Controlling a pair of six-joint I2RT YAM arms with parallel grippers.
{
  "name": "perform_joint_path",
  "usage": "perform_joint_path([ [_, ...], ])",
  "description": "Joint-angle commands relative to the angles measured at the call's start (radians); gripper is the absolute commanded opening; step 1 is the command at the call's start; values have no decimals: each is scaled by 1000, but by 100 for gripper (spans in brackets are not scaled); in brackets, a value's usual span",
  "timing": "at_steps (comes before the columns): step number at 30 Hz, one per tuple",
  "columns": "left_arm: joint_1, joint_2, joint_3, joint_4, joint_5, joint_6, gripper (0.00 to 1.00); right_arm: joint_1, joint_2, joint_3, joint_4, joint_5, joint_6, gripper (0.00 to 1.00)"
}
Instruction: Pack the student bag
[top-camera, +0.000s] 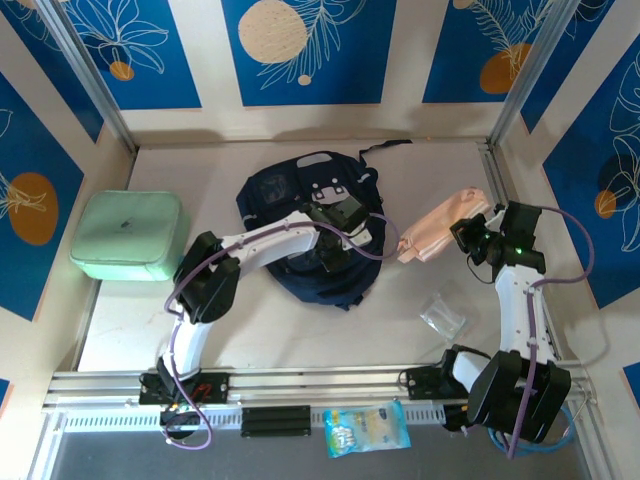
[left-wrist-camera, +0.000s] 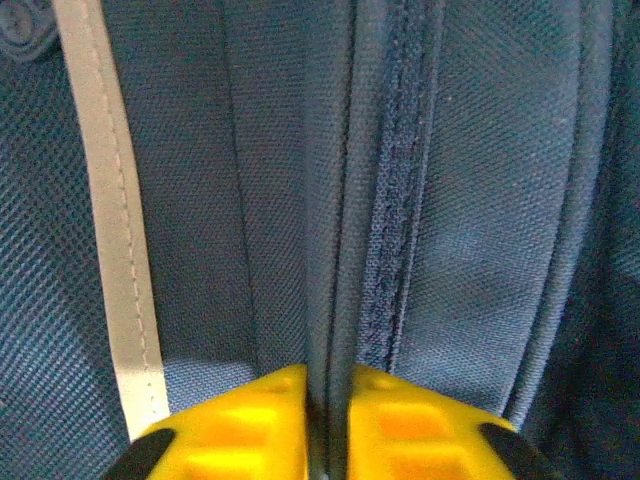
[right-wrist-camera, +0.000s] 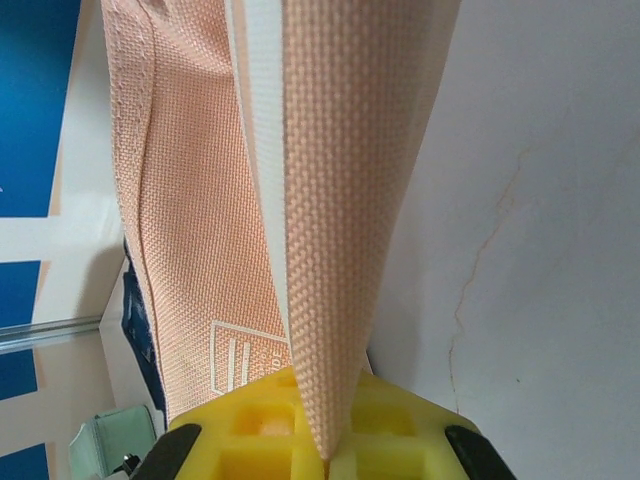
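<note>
Centrally on the table (top-camera: 300, 335), seen from above with twelve o'clock away from the arm bases, lies the student bag (top-camera: 272, 195); it lies flat, its grey-white patch (top-camera: 330, 190) facing up; its black handle (top-camera: 385, 148) trails off toward one o'clock, so its long axis seems to run from about one o'clock down to six or seven, top end far from the arms.

The left gripper (left-wrist-camera: 328, 425) is closing on a ridge of navy fabric right beside a zipper line (left-wrist-camera: 385, 200); whether that zipper is undone cannot be told. The right gripper (right-wrist-camera: 325, 435) is pinched on the edge of a peach pouch (top-camera: 440, 225), which hangs just off the bag's three o'clock side.

Judged from this, the step is opening the bag's mouth for the pouch; to do it well, the left arm should lift the pinched seam up and toward nine o'clock without tugging the whole bag along; the pouch should then enter narrow end first from three o'clock, released only once well inside.

Farther out, a mint green case (top-camera: 130, 235) sits at nine o'clock; a clear plastic piece (top-camera: 442, 318) lies at four o'clock.
</note>
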Motion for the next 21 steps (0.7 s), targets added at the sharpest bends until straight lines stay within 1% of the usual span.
perform_joint_path([
  [1,10,-61,26,-41,-26,16,0,-1,-34,12,-5,-54,10,0],
  [6,23,-155,7,3,-54,-17,0,-4,-47,-4,26,-115,1,0],
  [11,35,-288,-52,141,-86,-60,0,32,-48,-27,71,-180,16,0],
  [14,37,-348,-77,217,-95,-83,0,106,-46,-38,92,-178,39,0],
  [18,37,-398,-85,290,-49,-100,0,261,-20,-57,155,-136,104,0],
  [21,36,-406,-66,314,-11,-109,0,378,25,-60,223,-90,171,0],
])
